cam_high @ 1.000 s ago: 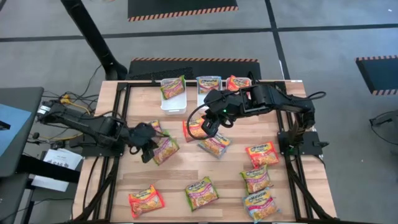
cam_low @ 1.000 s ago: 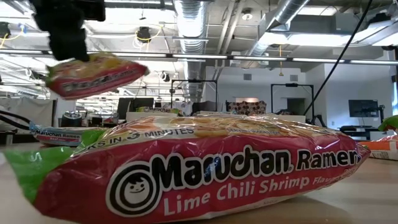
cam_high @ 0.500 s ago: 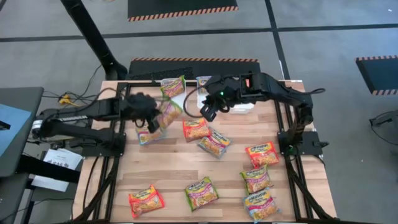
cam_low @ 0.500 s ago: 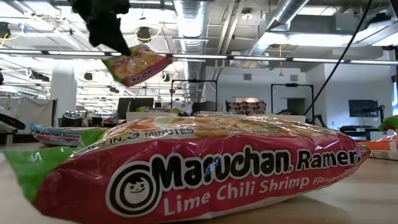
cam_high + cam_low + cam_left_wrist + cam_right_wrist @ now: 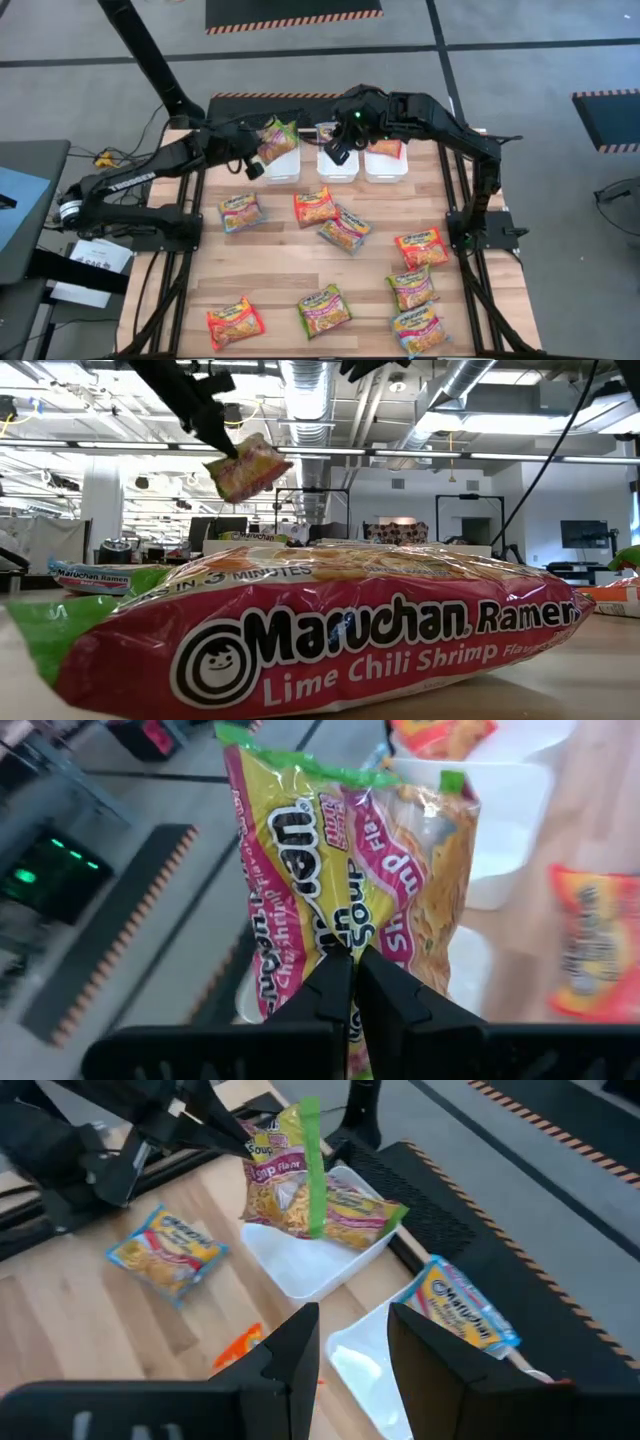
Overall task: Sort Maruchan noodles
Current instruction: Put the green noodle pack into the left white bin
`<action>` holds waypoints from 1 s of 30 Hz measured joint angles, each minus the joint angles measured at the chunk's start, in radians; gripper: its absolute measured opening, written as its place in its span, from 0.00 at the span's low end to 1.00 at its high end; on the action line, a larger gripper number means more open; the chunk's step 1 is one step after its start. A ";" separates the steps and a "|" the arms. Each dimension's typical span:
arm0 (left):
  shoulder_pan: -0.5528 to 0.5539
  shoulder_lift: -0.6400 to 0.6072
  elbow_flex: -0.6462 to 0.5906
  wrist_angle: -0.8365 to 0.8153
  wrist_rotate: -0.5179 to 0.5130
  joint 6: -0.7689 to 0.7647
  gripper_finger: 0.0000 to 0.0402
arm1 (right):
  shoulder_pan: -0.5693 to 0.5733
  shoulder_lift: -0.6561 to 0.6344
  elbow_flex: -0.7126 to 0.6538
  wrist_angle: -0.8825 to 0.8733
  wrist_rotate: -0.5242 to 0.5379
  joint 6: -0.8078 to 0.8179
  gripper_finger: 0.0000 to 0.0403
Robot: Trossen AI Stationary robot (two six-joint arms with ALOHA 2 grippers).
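My left gripper (image 5: 254, 163) is shut on a green-edged Maruchan packet (image 5: 276, 141), held in the air over the left white bin (image 5: 280, 172). That bin holds another green-edged packet (image 5: 352, 1210). My right gripper (image 5: 355, 1348) is open and empty above the middle bin (image 5: 338, 168), which has a blue-edged packet (image 5: 462, 1312) at its far end. The right bin (image 5: 386, 170) holds an orange packet (image 5: 388, 148). In the low view the held packet (image 5: 248, 466) hangs high at the left. My left gripper pinches the packet between its two shut fingers, near the short end next to the wrist (image 5: 338, 935), about midway across its width. The fingers (image 5: 330, 982) come slanting from the table's left. The packet is lifted clear, tilted, its green far edge (image 5: 300, 765) pointing away from the fingers.
Loose packets lie on the wooden table: a blue-edged one (image 5: 240, 212), an orange one (image 5: 315, 205) and another (image 5: 345, 228) mid-table, three at the right (image 5: 420, 248), two near the front (image 5: 323, 310). A green-edged packet (image 5: 320, 630) fills the low view.
My left gripper has risen from the left middle of the table and gone toward the far edge with the green-edged packet, which now hangs over the left bin. My right gripper has gone from above the orange packet toward the far edge, empty, to above the middle bin.
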 joint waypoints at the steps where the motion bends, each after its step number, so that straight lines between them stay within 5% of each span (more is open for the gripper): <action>1: 0.014 0.018 0.000 0.014 -0.002 0.027 0.00 | -0.009 0.000 0.000 0.000 0.000 -0.012 0.36; 20: 0.094 0.297 -0.001 0.116 -0.046 0.379 0.00 | -0.107 0.000 0.000 -0.005 -0.002 -0.124 0.36; 30: 0.094 0.410 -0.001 0.154 -0.108 0.427 0.00 | -0.107 0.000 0.000 -0.009 -0.004 -0.181 0.36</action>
